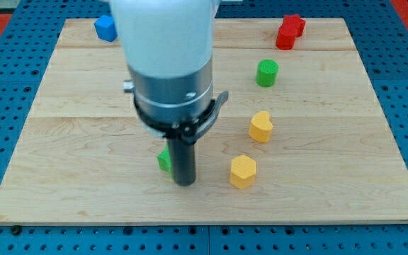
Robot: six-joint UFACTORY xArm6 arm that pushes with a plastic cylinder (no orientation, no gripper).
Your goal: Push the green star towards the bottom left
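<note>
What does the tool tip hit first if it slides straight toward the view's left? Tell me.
My tip would almost at once meet the green block, mostly hidden behind the rod at its left, though depth is unclear. Beyond it, the wooden board looks free.

The arm (165,42) is seen entering from the view's top as a wide white housing above a grey metal collar. From the collar a straight dark rod (183,156) is held upright, and my tip (183,183) is set low, left of centre.
</note>
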